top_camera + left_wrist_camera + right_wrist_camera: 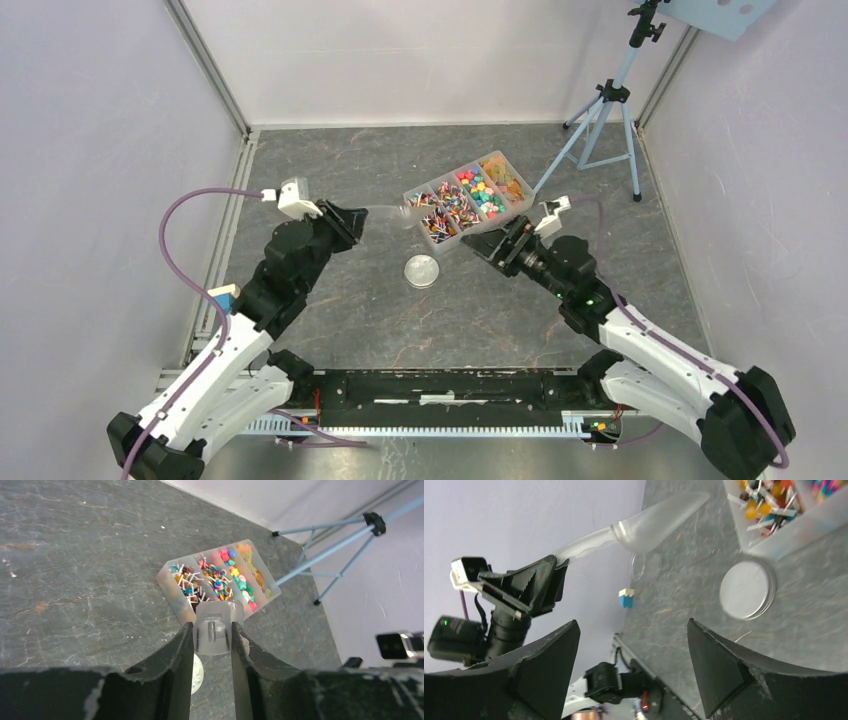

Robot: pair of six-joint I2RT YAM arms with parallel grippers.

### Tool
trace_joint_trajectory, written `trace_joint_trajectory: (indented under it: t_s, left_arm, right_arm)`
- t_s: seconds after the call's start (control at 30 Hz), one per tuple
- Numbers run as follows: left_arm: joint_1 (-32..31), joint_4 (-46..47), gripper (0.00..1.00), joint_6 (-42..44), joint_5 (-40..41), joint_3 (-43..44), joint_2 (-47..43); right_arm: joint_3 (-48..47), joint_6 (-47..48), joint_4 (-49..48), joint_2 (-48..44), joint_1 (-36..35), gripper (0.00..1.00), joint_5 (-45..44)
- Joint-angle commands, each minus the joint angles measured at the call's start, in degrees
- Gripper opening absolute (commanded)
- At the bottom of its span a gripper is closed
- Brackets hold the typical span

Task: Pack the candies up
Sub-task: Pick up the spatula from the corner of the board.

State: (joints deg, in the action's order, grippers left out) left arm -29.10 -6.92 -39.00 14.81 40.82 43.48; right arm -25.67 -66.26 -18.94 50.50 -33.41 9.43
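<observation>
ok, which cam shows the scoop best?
Right wrist: the clear scoop shows in full side profile, from the handle in the left gripper to the bowl's tip. Left wrist sees only its back end, clamped between the fingers. The top view gives a faint pale sliver beside the candy box.

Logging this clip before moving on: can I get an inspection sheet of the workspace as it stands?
Surface: dark marbled table, no spills seen.
Job's things: candies sorted in a clear four-compartment box; round grey lid flat on the table just in front of it.
Clutter: small blue-and-white block at the left edge.
Grippers: left gripper shut on a translucent scoop aimed at the box; right gripper open, empty.
Cables: purple cables on both arms, clear of the box.
Surroundings: pale walls; blue tripod in the far right corner.
</observation>
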Motion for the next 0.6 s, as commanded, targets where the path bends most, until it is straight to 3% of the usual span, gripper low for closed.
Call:
trace_joint_trajectory:
  t_s: [0.0,0.1,0.23,0.57]
  left_arm:
    - [-5.35,6.72,0.02,7.39,5.48,-0.68,-2.33]
    - [-9.17,6.72,0.02,10.11,7.08,-0.62,-2.34]
    - [-12.78,9.75,0.02,11.60,7.54,-2.90,-4.12]
    - [-14.73,11.70,0.02,12.26,4.96,-5.78,-6.25]
  right_arm:
    - [-7.37,-14.89,3.25,5.69,-6.15,0.86,-6.92]
    - [-13.59,-17.39,7.97,11.04,-9.57,0.88,-9.06]
    - [-15.46,-21.86,2.63,16.00,-12.71,0.85,-11.81]
    - [-23.53,-26.31,0.22,27.27,-15.98,0.81,-11.81]
